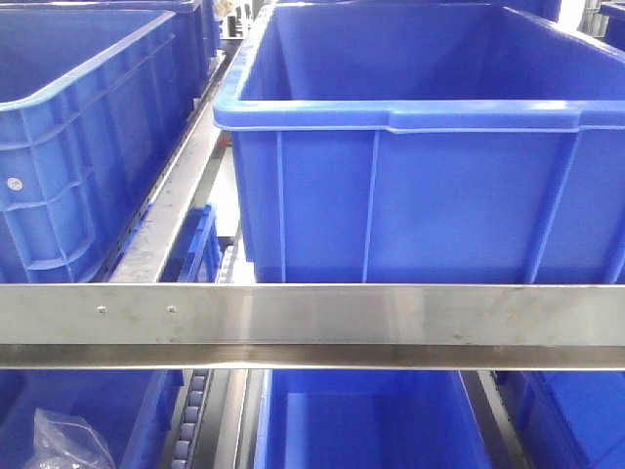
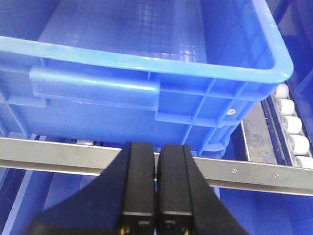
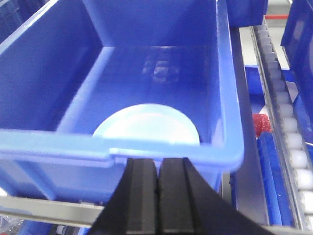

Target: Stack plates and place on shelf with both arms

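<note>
A pale bluish-white plate (image 3: 146, 125) lies flat on the floor of a blue crate (image 3: 44, 83), near its front wall; whether it is one plate or a stack I cannot tell. My right gripper (image 3: 158, 164) is shut and empty, just outside that crate's front rim. My left gripper (image 2: 156, 149) is also shut on nothing, level with the steel shelf rail (image 2: 58, 154), below another blue crate (image 2: 146, 63) whose inside shows no plate. In the front view the shelf rail (image 1: 312, 318) runs across the frame; neither arm shows there.
Big blue crates (image 1: 420, 147) (image 1: 78, 127) stand on the upper level, and more crates sit below the rail (image 1: 361, 420). White roller tracks (image 2: 291, 125) (image 3: 293, 147) run along the right sides. A crumpled clear bag (image 1: 68, 440) lies in a lower crate.
</note>
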